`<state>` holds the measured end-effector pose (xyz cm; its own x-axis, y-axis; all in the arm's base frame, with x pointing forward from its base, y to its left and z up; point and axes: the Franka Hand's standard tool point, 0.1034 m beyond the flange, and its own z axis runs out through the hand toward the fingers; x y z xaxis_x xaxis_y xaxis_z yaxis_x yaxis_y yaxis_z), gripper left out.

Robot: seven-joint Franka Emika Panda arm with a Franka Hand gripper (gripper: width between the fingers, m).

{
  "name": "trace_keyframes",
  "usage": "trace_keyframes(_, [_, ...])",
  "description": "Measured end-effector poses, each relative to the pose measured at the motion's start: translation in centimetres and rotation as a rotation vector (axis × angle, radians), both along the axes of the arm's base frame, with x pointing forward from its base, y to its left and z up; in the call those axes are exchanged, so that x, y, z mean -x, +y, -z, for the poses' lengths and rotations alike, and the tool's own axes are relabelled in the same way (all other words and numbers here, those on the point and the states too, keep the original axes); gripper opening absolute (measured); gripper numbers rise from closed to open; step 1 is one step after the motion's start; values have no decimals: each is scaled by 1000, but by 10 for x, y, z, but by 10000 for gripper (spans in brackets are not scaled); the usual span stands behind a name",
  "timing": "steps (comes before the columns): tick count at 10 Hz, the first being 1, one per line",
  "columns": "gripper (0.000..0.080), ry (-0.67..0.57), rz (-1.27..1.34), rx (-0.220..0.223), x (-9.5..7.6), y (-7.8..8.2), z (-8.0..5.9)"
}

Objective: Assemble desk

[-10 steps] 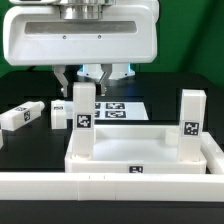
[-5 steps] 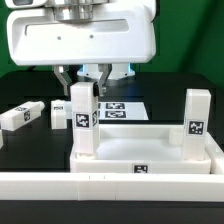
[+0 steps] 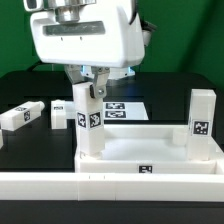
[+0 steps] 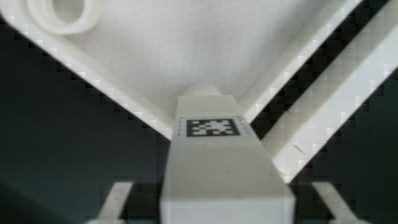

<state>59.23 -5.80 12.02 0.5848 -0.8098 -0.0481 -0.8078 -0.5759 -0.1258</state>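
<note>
i'm watching the claw (image 3: 88, 88) hanging over the dark surface (image 3: 25, 92). its fingers are part way open and clamping the top end of a white leg (image 3: 90, 125) from both sides. that leg is standing close to upright at the eight o'clock corner of the desk top (image 3: 150, 150) in the exterior view, with its tag facing the camera. i cannot tell whether its lower end is sitting fully in the corner socket.

a second leg (image 3: 203, 120) is standing upright at the desk top's four o'clock corner, well apart from the claw. out at nine o'clock, an outer loose leg (image 3: 20, 116) and an inner loose leg (image 3: 60, 113) are lying flat on the surface, near each other. the marker board (image 3: 122, 108) is lying at twelve o'clock behind the desk top, and a low white wall (image 3: 100, 185) is running across at six o'clock.

in the wrist view i'm seeing the leg (image 4: 217, 165) between the two fingers (image 4: 118, 200), its tag showing. the desk top's rim (image 4: 311, 110) and a round socket (image 4: 63, 15) are lying beyond it.
</note>
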Motion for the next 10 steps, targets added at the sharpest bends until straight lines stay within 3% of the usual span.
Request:
trace_keyframes(3, [291, -3, -22, 2, 0, 0, 0])
trace_keyframes(4, [488, -4, -46, 4, 0, 0, 2])
trace_keyframes(5, [600, -7, -82, 7, 0, 1, 3])
trace_keyframes(10, [649, -53, -521, 45, 0, 3, 3])
